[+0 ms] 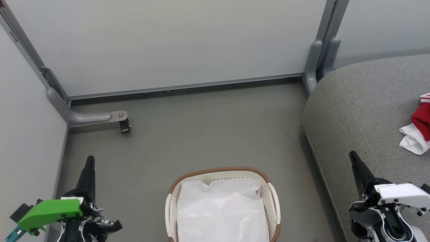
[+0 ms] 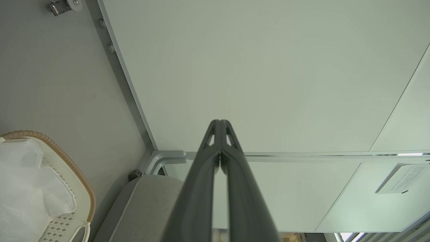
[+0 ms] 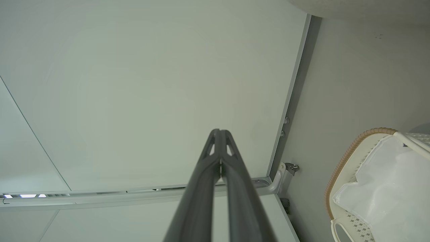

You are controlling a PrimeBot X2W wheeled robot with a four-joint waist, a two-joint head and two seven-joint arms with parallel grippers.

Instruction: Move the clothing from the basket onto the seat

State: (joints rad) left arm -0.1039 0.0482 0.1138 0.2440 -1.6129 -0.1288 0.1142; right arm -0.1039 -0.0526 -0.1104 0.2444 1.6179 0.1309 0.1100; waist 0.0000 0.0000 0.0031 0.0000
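Note:
The white perforated basket (image 1: 272,198) with a brown rim sits on the floor at the bottom middle of the head view, holding a white liner or bag; no red cloth shows inside it. Red clothing (image 1: 422,119) with white trim lies on the grey sofa seat (image 1: 362,104) at the right edge. My left gripper (image 1: 90,160) is at the lower left, shut and empty, its fingertips (image 2: 220,123) pressed together. Beside the sofa's front edge at the lower right, my right gripper (image 1: 352,155) is shut too, with its fingertips (image 3: 219,131) touching. The basket (image 2: 72,161) (image 3: 346,158) also appears in both wrist views.
Pale partition panels (image 1: 168,43) with grey metal frames close off the back and left. A grey foot with a black caster (image 1: 125,127) juts onto the floor at the left. Grey floor (image 1: 208,134) lies between the basket, the panels and the sofa.

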